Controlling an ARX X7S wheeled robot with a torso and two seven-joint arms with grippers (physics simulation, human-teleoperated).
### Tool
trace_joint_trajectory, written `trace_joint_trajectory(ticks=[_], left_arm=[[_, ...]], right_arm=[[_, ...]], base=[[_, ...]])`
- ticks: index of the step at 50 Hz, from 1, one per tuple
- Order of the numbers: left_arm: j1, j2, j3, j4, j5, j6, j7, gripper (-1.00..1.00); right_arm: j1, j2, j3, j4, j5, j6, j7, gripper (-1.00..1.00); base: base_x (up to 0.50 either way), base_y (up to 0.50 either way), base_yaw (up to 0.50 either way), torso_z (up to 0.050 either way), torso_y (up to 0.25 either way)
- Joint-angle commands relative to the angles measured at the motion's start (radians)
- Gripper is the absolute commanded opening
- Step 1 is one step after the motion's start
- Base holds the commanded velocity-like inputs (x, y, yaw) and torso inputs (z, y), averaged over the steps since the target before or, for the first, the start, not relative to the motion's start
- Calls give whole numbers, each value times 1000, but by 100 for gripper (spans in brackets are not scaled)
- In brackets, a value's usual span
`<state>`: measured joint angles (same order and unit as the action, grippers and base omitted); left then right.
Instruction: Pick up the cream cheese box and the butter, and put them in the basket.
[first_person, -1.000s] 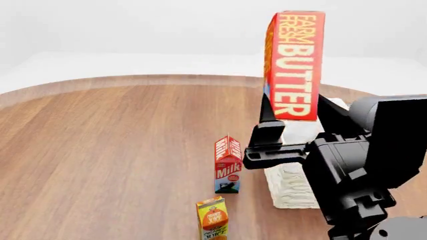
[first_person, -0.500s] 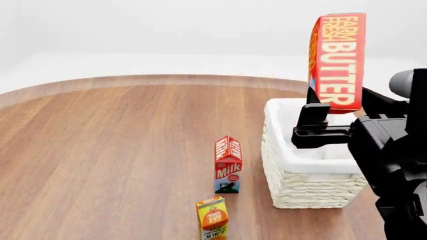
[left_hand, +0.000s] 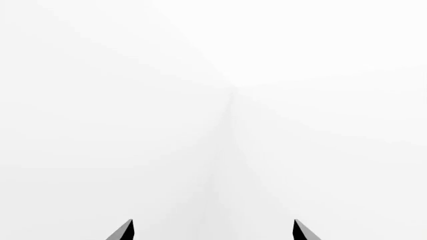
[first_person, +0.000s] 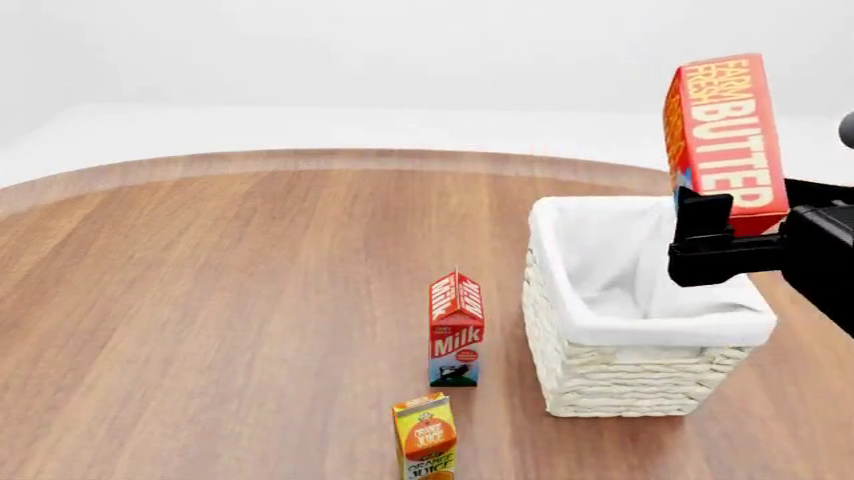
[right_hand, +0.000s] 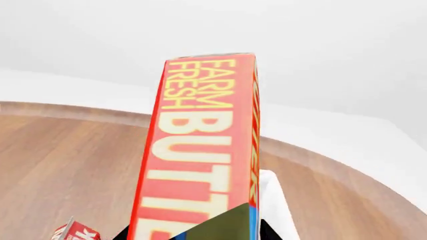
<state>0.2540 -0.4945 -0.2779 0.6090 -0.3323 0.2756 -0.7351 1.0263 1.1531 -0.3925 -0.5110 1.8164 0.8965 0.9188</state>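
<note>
The butter (first_person: 727, 130), a red box printed FARM FRESH BUTTER, stands on end in my right gripper (first_person: 703, 225), held in the air over the far right part of the white wicker basket (first_person: 627, 380). In the right wrist view the butter (right_hand: 200, 160) fills the middle, with the jaws shut on its lower end. My left gripper (left_hand: 213, 231) shows only two dark fingertips (left_hand: 123, 231), apart and empty, against a blank white background. The cream cheese box is out of view.
A red milk carton (first_person: 457, 330) stands left of the basket on the round wooden table (first_person: 200, 300). An orange juice carton (first_person: 426, 437) stands nearer, at the picture's bottom edge. The milk carton's top (right_hand: 77, 232) shows in the right wrist view.
My right arm has carried the butter to the right, from above the left part of the basket to above its far right side. The basket has come mostly into view.
</note>
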Motion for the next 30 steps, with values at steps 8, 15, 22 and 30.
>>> trace_joint_trajectory(ticks=[8, 15, 22, 30], left_arm=[[-4, 19, -17, 9, 12, -20, 25, 100], [-3, 20, -18, 6, 9, -18, 26, 100], [-5, 20, -13, 6, 12, -22, 26, 100], [-9, 20, -9, 2, 13, -24, 27, 100]], right_arm=[[159, -45, -15, 159, -94, 148, -154, -100], [180, -107, -35, 258, -138, 138, -200, -100], [212, -160, -75, 390, -248, 132, -306, -100], [218, -201, -101, 508, -305, 115, -348, -100]], base=[[0, 0, 0, 1, 1], [0, 0, 0, 0, 2], [0, 0, 0, 0, 1], [0, 0, 0, 1, 1]])
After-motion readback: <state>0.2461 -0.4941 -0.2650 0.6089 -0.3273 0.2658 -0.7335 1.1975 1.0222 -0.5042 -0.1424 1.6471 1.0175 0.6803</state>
